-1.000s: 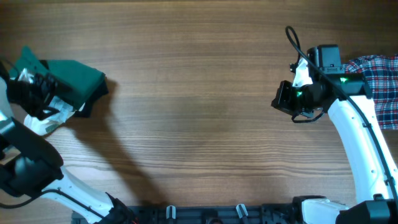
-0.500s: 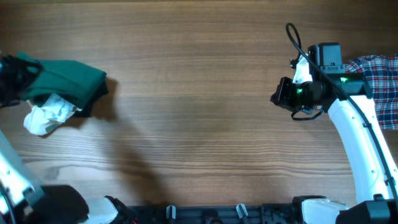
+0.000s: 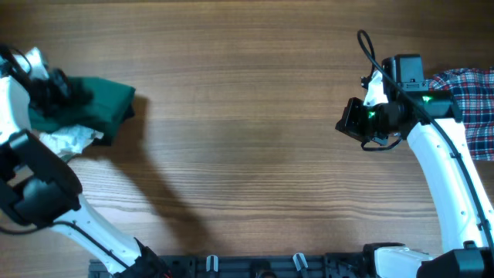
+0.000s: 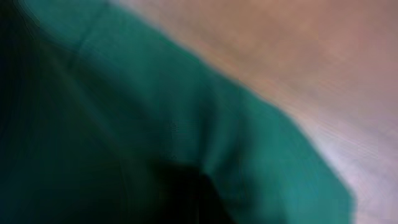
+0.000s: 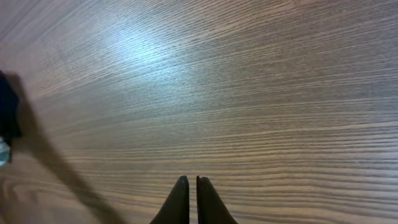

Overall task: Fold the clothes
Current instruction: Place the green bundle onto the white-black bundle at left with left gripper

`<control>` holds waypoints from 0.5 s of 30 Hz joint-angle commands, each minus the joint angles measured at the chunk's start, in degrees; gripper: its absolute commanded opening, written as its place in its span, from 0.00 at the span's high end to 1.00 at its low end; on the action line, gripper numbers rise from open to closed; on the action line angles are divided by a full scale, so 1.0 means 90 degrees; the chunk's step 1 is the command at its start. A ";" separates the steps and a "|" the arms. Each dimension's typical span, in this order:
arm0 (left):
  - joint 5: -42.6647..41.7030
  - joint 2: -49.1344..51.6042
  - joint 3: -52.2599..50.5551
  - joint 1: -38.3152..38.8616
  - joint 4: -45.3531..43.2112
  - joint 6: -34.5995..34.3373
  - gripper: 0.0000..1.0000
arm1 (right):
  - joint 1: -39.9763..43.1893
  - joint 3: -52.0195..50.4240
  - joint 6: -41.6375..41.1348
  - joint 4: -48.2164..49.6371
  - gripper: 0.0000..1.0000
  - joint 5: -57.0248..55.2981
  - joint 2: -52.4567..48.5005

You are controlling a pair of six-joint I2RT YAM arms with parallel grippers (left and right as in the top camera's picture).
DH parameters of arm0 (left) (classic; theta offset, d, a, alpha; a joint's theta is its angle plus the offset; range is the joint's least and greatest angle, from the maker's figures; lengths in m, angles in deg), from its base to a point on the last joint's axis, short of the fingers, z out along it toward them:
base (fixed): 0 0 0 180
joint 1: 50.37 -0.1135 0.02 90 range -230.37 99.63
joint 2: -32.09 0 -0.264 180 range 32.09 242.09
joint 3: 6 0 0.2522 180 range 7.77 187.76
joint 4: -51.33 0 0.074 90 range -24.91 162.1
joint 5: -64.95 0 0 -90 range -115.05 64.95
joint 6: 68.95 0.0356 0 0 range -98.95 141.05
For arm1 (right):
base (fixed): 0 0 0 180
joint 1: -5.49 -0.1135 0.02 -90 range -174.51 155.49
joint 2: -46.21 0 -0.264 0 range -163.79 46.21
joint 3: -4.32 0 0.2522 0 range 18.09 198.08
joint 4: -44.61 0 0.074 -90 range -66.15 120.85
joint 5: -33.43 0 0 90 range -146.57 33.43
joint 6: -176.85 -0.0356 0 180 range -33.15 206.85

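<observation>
Far left: your left gripper sits over the dark green garment, probably touching it; its jaws are shut. A pale piece lies just beside. At right, your right gripper, fingers pressed together, hangs over the table near the plaid shirt.

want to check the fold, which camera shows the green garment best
The overhead view: it shows the green garment in outline, bunched at the picture's left edge. The left wrist view gives only a blurred close-up of its cloth. The right wrist view shows just a dark scrap at its left edge, too small to tell.
</observation>
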 commanded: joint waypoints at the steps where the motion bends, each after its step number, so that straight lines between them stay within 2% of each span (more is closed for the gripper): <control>1: 0.0583 0.0107 -0.0163 -0.0034 0.0435 -0.0044 0.96 | 0.0005 0.0138 -0.0124 0.0124 0.94 0.0165 0.0036; 7: 0.0750 -0.0104 -0.0432 -0.0019 0.0163 -0.0192 0.96 | 0.0005 0.0138 -0.0231 0.0299 0.93 0.0435 0.0036; 15: 0.0782 -0.2708 -0.0432 -0.0022 0.0755 -0.0185 0.94 | 0.0005 0.0138 -0.0240 0.0313 0.93 0.0452 0.0036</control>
